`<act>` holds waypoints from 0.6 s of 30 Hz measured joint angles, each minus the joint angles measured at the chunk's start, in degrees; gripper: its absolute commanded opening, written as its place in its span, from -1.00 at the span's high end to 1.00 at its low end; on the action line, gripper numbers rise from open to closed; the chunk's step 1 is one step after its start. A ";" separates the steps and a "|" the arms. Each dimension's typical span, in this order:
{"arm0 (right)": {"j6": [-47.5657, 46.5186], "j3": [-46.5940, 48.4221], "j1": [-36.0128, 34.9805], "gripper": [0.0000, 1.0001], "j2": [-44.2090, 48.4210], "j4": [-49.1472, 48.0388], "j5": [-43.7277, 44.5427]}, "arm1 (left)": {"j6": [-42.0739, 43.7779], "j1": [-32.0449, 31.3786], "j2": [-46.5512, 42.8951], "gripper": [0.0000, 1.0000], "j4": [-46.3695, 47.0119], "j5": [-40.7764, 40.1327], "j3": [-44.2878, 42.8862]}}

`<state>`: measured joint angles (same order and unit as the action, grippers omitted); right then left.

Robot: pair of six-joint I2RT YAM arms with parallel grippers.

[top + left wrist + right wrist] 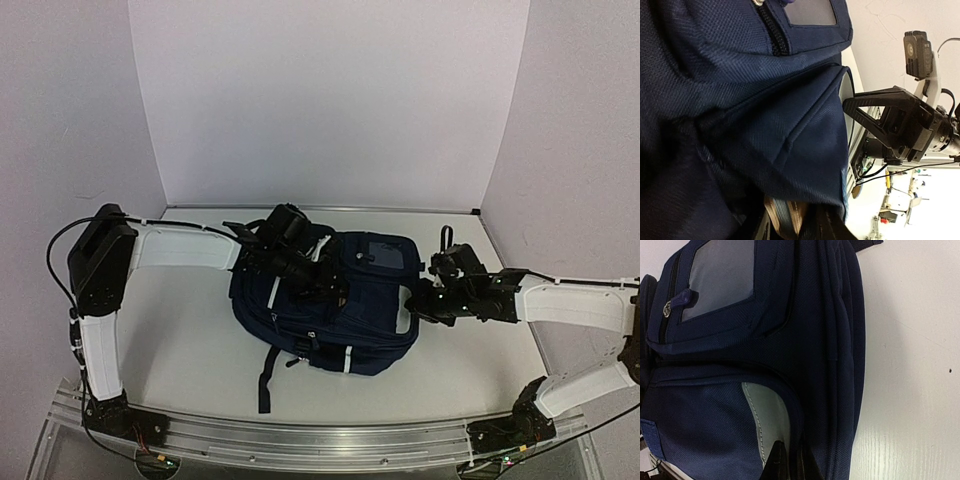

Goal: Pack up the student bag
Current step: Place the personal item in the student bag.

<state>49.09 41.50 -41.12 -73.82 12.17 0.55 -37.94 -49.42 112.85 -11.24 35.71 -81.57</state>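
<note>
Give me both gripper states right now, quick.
Left gripper: pressed into the student bag; open or closed cannot be told.
Right gripper: closed, fingertips at the bag's side; a grip on fabric cannot be confirmed.

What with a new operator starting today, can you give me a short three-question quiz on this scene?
1. True or false: a dark strap trails from the student bag toward the near edge of the table.
2. The right gripper is: A open above the bag; B shut on the bag's side; C parked off the table.
3. What colour is the bag's pocket patch?
Key: 1 true; 2 B; 3 grey.
</note>
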 measured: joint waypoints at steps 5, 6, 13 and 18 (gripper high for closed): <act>0.72 0.00 -0.25 0.89 -0.02 -1.54 -0.23 | -0.79 2.07 -7.42 -0.11 2.03 -0.75 7.20; 0.79 0.00 -0.34 0.85 -0.01 -1.85 -0.25 | -0.82 2.81 -9.42 -0.16 1.92 -0.88 8.61; 0.47 0.15 -0.44 0.18 0.12 -1.63 0.49 | 0.05 7.35 -20.26 -0.35 -2.11 -3.16 11.26; -2.31 3.00 -0.70 -0.41 2.23 3.21 2.76 | 1.78 9.37 -24.82 -0.56 -7.03 -6.48 12.17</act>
<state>46.77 44.50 -41.83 -71.59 15.38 3.30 -36.15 -40.05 88.03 -18.27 29.23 -69.40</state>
